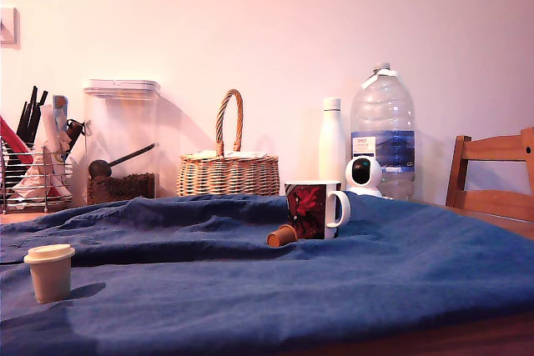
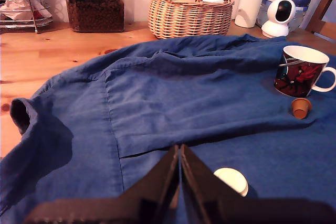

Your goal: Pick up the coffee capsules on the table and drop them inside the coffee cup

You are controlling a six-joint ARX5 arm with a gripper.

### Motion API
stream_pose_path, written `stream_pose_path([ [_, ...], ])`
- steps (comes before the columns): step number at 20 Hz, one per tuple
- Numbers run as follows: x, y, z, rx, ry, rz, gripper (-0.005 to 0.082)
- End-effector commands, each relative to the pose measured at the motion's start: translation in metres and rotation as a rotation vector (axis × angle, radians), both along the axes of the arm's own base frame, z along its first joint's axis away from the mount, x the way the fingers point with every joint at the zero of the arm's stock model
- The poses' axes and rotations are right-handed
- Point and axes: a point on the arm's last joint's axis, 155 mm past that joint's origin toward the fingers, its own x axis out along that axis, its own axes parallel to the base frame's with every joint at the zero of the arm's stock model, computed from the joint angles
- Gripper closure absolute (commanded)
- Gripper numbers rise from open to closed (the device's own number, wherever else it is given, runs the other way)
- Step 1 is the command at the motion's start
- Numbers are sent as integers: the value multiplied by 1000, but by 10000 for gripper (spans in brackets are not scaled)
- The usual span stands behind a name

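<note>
From where I stand nothing has been picked up yet: both pods are on the cloth and the black jaws (image 2: 179,182) are pressed tip to tip with nothing between them. The step in hand looks like the approach to the first pod.

The cream-beige plastic capsule with a rimmed top (image 2: 231,180) stands upright on the wrinkled dark blue cloth over the wooden tabletop (image 2: 63,51), just beside the jaws and a little off to one side of their tips. The orange-brown tapered capsule (image 2: 301,107) lies tipped on its side well ahead of the jaws, close against the foot of the white-handled ceramic mug printed in dark red and black (image 2: 299,74); whether they touch I cannot tell.

My guess is the near cream pod comes first. The jaws would need to part, shift sideways until they straddle it, come down around its tapered body and close below the rim, then lift and carry it forward to above the mug's white rim before letting go.

As for containers, the mug's mouth shows white inside with no pod visible, though its bottom is hidden. Far beyond the jaws, a woven wicker basket with a hoop handle (image 2: 190,10) holds flat white packets, and a clear box (image 2: 95,13) is filled with something dark brown, a black scoop stuck in it.
</note>
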Motion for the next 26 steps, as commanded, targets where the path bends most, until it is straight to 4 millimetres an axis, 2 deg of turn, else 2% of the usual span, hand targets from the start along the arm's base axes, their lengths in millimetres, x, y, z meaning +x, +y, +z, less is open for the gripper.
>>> stream_pose_path([
  [1,-6,1,-15,3,43,5,790],
  [8,-5,1,-13,2,36,4,790],
  [13,-3,-7,6,-15,-40,-38,790],
  [16,-4,-11,7,-21,-45,-63,790],
  [21,-6,-23,-6,-86,57,-110,790],
  [26,-5,-29,-36,-44,202,-146,790],
])
